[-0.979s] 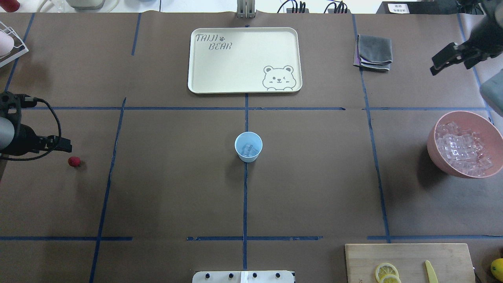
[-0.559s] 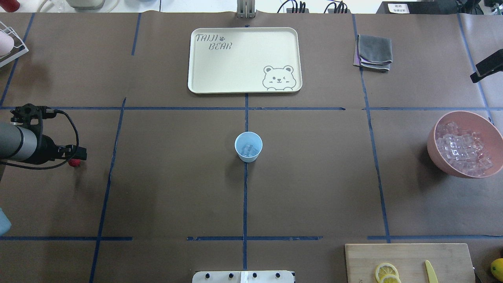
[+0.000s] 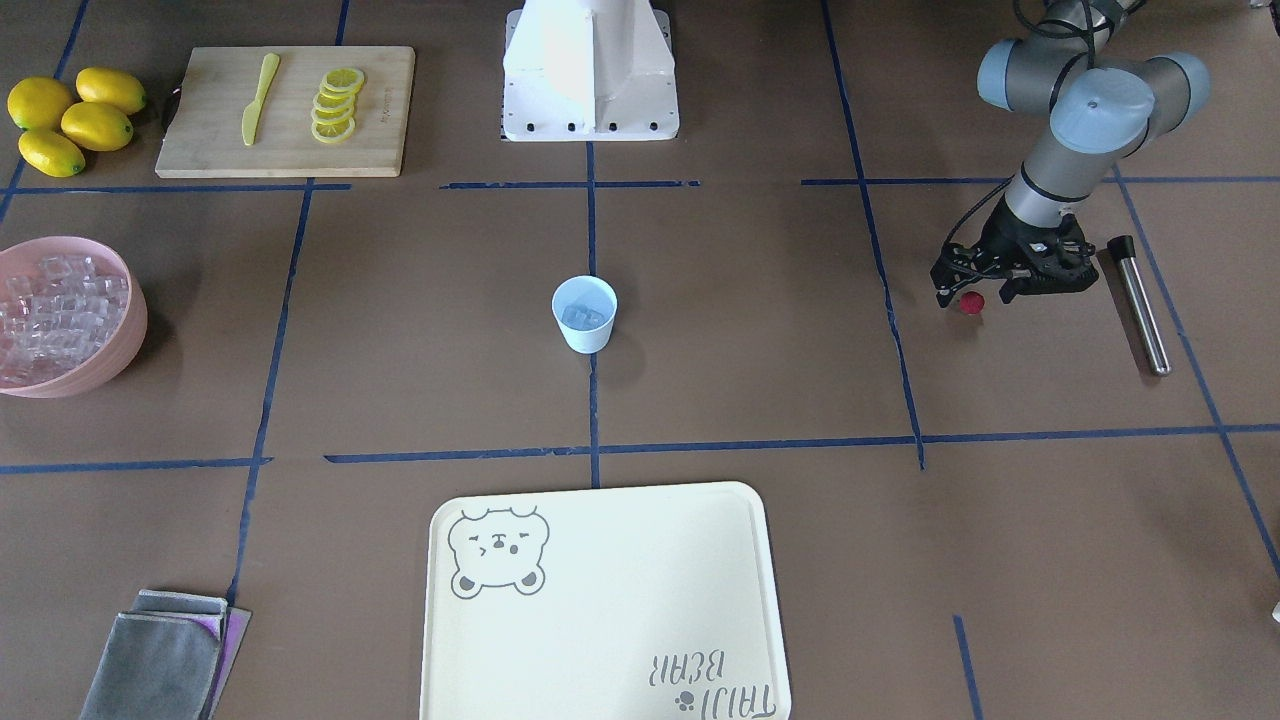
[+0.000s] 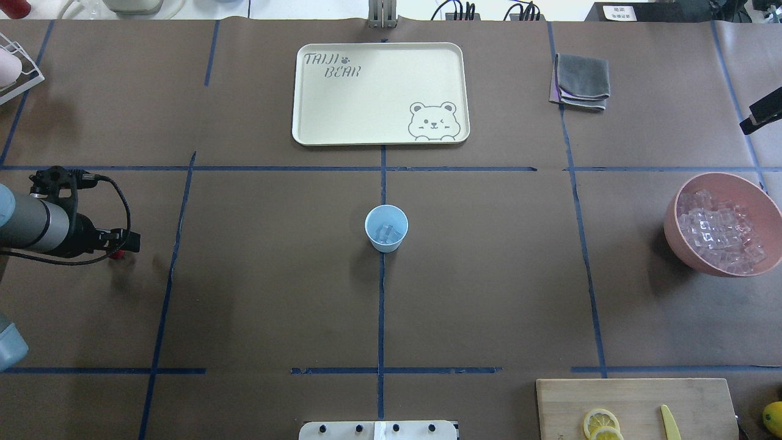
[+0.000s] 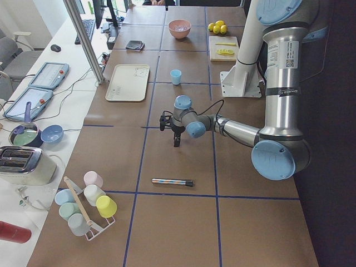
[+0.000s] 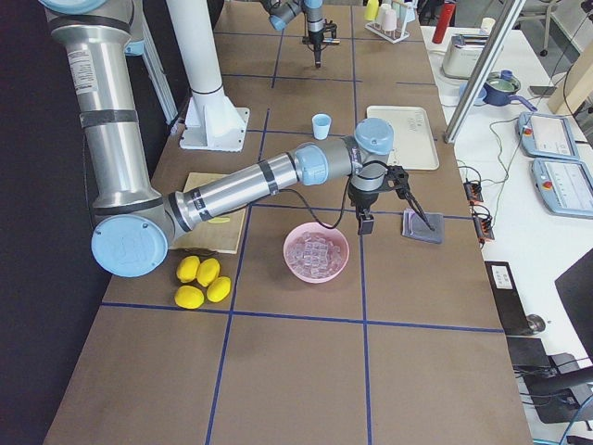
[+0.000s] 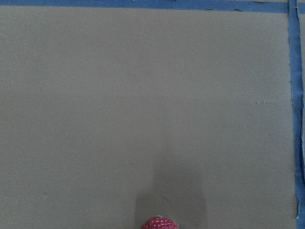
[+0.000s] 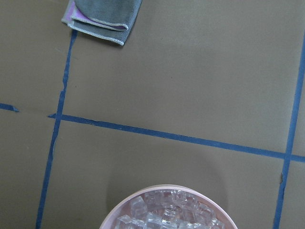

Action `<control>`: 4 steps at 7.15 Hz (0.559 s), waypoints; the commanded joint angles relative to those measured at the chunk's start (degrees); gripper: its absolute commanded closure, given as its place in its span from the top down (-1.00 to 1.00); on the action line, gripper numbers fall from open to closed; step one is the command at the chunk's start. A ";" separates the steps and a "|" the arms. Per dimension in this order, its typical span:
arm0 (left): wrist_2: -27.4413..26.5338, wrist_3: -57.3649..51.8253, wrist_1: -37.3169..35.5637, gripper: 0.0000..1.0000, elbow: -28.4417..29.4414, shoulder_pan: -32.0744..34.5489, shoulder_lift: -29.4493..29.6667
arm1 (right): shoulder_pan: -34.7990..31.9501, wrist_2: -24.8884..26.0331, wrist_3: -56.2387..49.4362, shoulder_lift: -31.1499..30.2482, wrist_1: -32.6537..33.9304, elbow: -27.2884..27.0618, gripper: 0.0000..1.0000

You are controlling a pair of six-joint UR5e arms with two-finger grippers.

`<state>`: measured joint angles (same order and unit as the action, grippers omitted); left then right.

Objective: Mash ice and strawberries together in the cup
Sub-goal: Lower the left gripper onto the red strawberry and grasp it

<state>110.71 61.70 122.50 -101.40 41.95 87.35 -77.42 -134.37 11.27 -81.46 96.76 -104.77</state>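
Left gripper [image 3: 975, 292] has slid in over the strawberry [image 3: 971, 303], jaws open either side, low on the desk [image 3: 760, 330]. Pick-up looks next. Right gripper [image 6: 397, 221] has backed off to the edge past the bowl [image 4: 671, 238], jaws spread, empty. Cup [image 3: 585, 338], ice [image 3: 584, 315] inside, stands mid-desk, well apart. Clear run between; a rod [image 3: 1138, 305] lies near.

This looks like a robotics lab, dressed up as a kitchen counter. The left arm [image 5: 281, 105] and right arm [image 6: 241, 185] are grey industrial machines, next to a white pedestal [image 3: 590, 75] at the table's robot-side edge. The table [image 4: 275, 293] is papered brown and gridded with blue tape [image 4: 381, 305]. Along the far edge runs a white bench [image 5: 67, 119] with what seem to be teach pendants [image 5: 47, 75], loose cables, an aluminium post [image 5: 83, 39] and a toaster [image 5: 22, 164].
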 commanded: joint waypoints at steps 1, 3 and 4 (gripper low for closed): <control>-0.06 0.00 -0.07 0.50 0.15 0.06 -0.43 | -0.01 -0.63 0.07 -0.01 0.01 -0.09 0.99; -0.06 0.26 -0.07 -0.20 0.15 0.23 -0.69 | -0.01 -0.81 0.24 0.08 0.01 -0.26 0.99; 0.03 0.35 -0.07 -0.63 0.06 0.23 -0.69 | -0.01 -0.89 0.24 0.08 0.01 -0.26 0.99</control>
<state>110.68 61.92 122.43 -101.27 42.14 86.72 -77.43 -135.16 11.47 -81.42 96.77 -104.97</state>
